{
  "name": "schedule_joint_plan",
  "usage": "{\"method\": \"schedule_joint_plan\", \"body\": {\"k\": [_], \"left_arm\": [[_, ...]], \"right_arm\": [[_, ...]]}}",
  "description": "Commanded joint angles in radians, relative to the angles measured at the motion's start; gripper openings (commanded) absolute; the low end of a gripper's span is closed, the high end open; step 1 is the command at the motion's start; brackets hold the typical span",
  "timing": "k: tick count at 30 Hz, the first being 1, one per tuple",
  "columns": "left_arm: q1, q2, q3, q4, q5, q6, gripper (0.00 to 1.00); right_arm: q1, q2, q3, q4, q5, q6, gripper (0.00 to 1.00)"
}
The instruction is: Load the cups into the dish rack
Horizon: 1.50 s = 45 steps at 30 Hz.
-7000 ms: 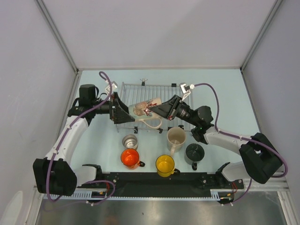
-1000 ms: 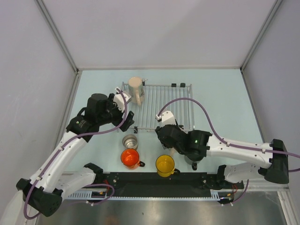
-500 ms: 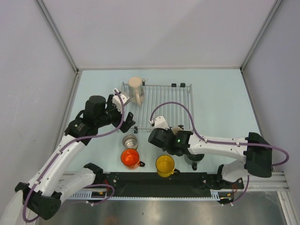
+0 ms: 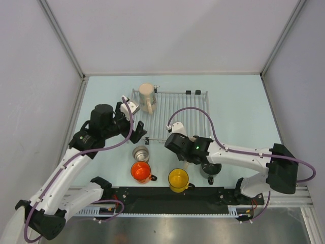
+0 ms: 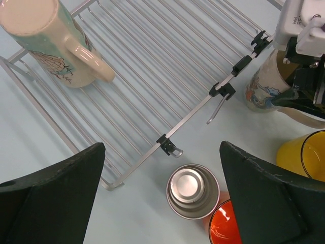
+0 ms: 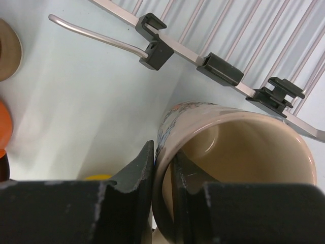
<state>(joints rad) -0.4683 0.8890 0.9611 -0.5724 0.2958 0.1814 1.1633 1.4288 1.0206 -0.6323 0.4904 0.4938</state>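
The dish rack (image 4: 175, 109) lies flat at the back of the table, and one beige mug (image 4: 147, 96) stands upside down on its far left corner. My right gripper (image 6: 162, 155) is shut on the rim of a second beige mug (image 6: 238, 147), one finger inside and one outside, just in front of the rack's near edge (image 6: 223, 73). My left gripper (image 5: 160, 152) hangs open above the steel cup (image 5: 193, 190), holding nothing. In front stand the orange mug (image 4: 140, 171), the yellow mug (image 4: 179, 178) and the dark grey mug (image 4: 209, 170), which is partly under the right arm.
A wire hook (image 6: 96, 35) sticks out from a black clip (image 6: 155, 51) on the rack's near edge, close to the gripped mug. A black rail (image 4: 167, 195) runs along the table's front edge. Grey walls close in the left, right and back sides.
The right gripper's jaws have closed on the beige mug's rim, and it has moved down and toward the front. The left arm has barely moved.
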Motion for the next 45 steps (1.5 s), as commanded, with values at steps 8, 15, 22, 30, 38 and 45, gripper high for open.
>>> {"method": "schedule_joint_plan", "body": {"k": [8,15,22,30,38,45], "left_arm": [[-0.004,0.022,0.151,0.035,0.132,-0.103,1.0],[0.006,0.108,0.202,0.095,0.385,-0.246,1.0],[0.031,0.205,0.113,0.344,0.754,-0.515,1.0],[0.082,0.269,0.061,0.428,0.855,-0.557,1.0],[0.175,0.323,0.016,0.46,0.947,-0.526,1.0],[0.163,0.323,0.005,0.477,1.014,-0.582,1.0]], "right_arm": [[-0.082,-0.35,0.162,0.172,-0.197,-0.104,0.0],[-0.265,-0.724,-0.141,0.624,-0.487,-0.106,0.0],[-0.508,-0.823,-0.401,1.162,-0.847,0.187,0.0],[-0.528,-0.682,-0.511,1.557,-0.92,0.416,0.0],[-0.527,-0.63,-0.504,1.635,-0.929,0.479,0.0],[-0.527,-0.553,-0.547,1.876,-0.914,0.532,0.0]]}}
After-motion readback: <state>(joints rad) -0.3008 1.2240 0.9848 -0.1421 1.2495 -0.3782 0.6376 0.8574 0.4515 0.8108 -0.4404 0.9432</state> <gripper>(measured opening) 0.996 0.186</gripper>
